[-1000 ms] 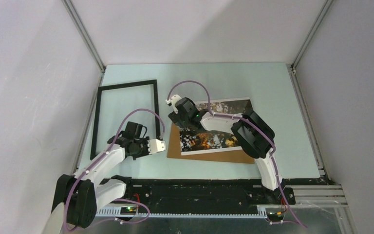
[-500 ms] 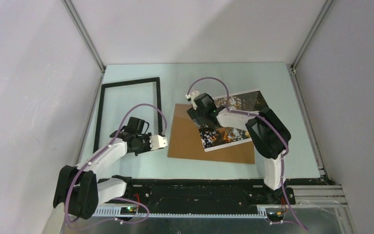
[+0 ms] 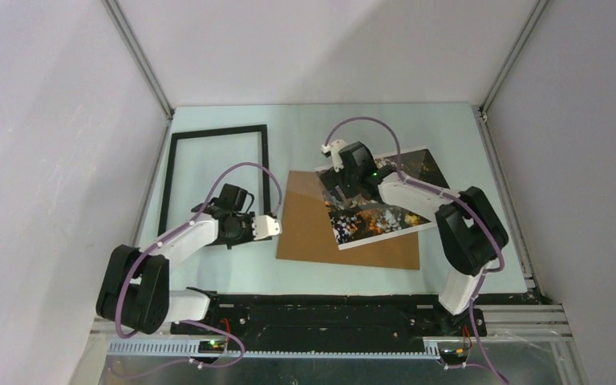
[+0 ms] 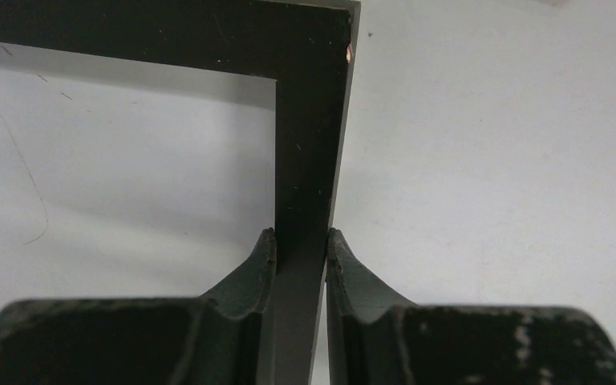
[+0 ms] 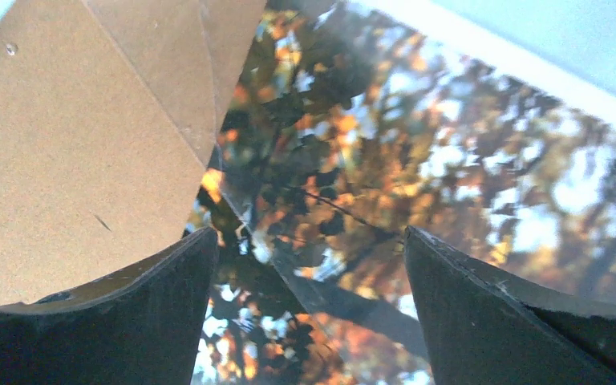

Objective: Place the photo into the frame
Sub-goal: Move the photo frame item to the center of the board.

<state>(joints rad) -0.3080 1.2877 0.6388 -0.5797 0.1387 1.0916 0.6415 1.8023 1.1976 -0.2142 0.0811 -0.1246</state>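
L claw (image 4: 301,238) pinches frame (image 4: 311,120) rail, R claw (image 5: 309,241) gapes empty over photo (image 5: 449,160): thin, glossy, prob slippery, so grab an edge.

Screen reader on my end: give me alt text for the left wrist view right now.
The left arm's two dark jaws are closed on one side bar of the black frame, short of its corner. The bar runs up the view and turns left along the top; pale table shows on both sides.
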